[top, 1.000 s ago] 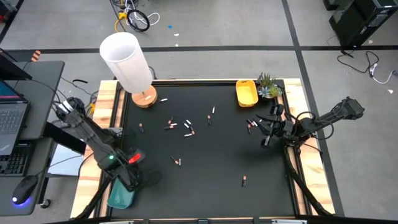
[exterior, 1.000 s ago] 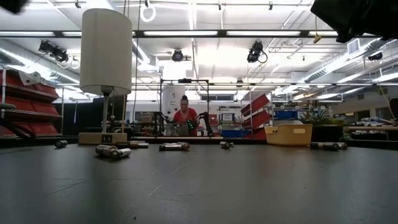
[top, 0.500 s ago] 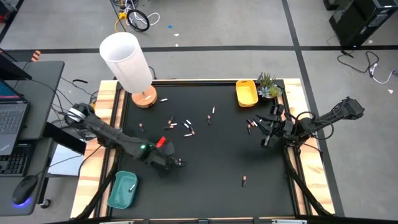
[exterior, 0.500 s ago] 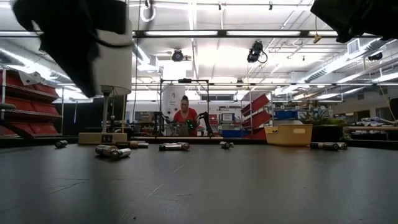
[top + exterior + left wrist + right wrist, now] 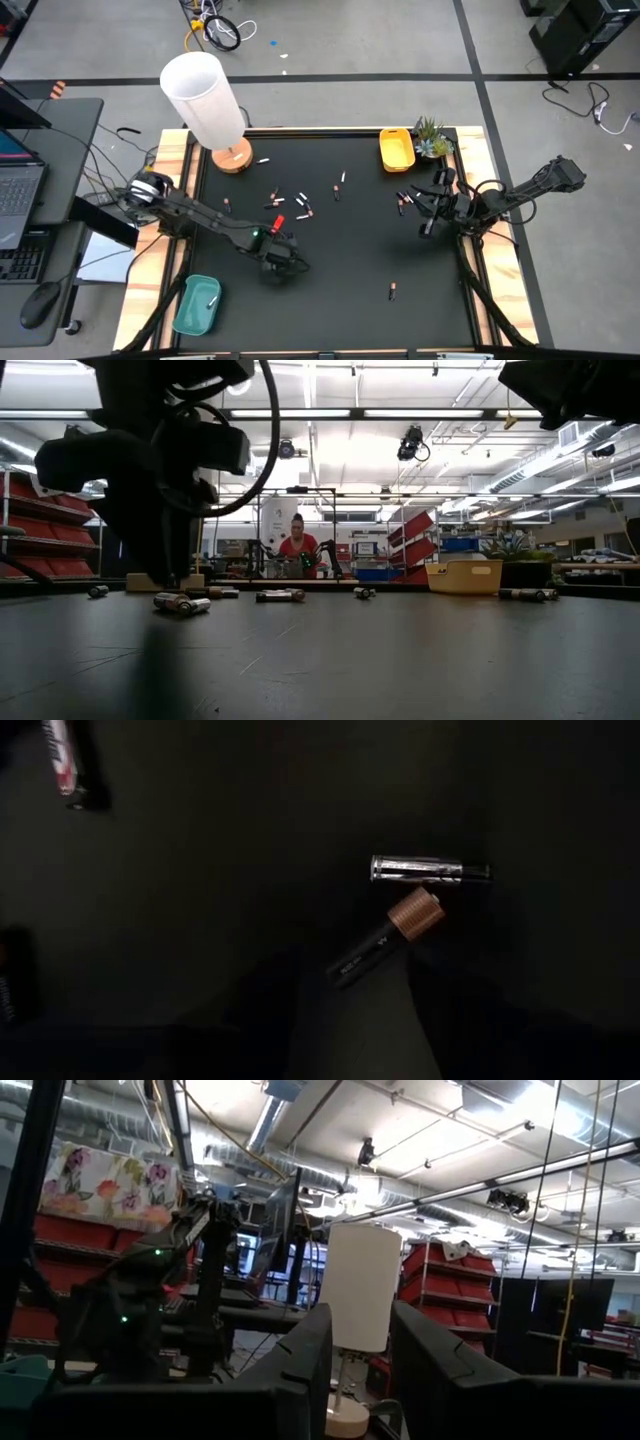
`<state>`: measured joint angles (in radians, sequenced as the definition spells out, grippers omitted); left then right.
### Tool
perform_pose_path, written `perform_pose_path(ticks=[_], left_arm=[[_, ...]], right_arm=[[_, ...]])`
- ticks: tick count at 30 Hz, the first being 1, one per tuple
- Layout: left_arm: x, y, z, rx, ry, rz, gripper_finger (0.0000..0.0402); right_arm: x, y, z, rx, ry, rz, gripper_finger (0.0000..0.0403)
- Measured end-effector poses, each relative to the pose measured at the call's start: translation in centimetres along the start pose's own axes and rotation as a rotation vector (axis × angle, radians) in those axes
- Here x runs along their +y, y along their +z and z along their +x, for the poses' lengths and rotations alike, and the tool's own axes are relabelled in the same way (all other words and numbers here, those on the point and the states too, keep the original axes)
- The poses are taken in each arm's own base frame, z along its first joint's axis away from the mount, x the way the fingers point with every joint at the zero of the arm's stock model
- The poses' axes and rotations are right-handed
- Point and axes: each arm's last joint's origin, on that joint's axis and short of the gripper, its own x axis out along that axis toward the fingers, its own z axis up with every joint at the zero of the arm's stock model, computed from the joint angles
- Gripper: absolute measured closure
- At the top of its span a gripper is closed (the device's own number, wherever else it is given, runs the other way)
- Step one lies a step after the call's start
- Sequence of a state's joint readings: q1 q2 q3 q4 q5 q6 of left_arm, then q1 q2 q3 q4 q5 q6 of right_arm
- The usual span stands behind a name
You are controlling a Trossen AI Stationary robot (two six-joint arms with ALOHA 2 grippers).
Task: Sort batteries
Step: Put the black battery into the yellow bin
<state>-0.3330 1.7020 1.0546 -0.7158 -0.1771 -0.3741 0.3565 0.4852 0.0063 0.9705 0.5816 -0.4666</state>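
Small batteries lie scattered on the black table [image 5: 340, 250], a loose group near the middle [image 5: 300, 205] and a few at the right [image 5: 403, 200]. My left gripper [image 5: 285, 263] hangs open over two of them, pointing steeply down. In the left wrist view its fingers stand on either side of a dark battery with a copper end [image 5: 385, 938], touching nothing. A silver battery [image 5: 430, 870] lies just beyond it. One white battery [image 5: 211, 299] lies in the teal tray [image 5: 192, 310]. My right gripper [image 5: 362, 1370] waits open at the right edge, tipped upward.
A white lamp [image 5: 205, 95] on a wooden base stands at the far left. A yellow tray [image 5: 396, 150] and a small plant [image 5: 432, 138] sit at the far right. One battery [image 5: 392, 291] lies alone toward the near right. A person sits far behind the table [image 5: 297, 543].
My left gripper has swung from over the teal tray at the near left corner toward the table's middle, sinking and rolling as it went. It now hangs low over a pair of batteries. A white battery lies in the tray that it left.
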Motion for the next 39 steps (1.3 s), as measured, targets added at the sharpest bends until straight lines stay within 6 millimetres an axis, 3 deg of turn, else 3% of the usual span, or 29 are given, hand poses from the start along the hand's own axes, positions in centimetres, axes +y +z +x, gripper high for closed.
perform_pose_path(ticks=[6,16,25,32,39], left_arm=[[0.2,0.2,0.1,0.006,-0.058,0.051,0.0219],[0.8,-1.4,2.2,0.015,-0.087,0.102,0.0236],[0.8,-1.4,2.4,-0.011,-0.09,0.111,0.0251],[0.7,-1.3,2.4,-0.034,-0.064,0.237,0.0275],[0.1,-1.5,2.3,-0.047,-0.031,0.427,0.025]], right_arm=[[0.0,0.0,0.0,0.002,0.001,0.016,0.0312],[0.0,0.0,0.0,-0.001,0.008,0.018,0.0312],[0.0,0.0,0.0,-0.001,0.008,0.018,0.0312],[0.1,-0.1,0.0,0.002,0.009,0.019,0.0312],[0.1,-0.1,0.0,0.003,0.009,0.018,0.0312]])
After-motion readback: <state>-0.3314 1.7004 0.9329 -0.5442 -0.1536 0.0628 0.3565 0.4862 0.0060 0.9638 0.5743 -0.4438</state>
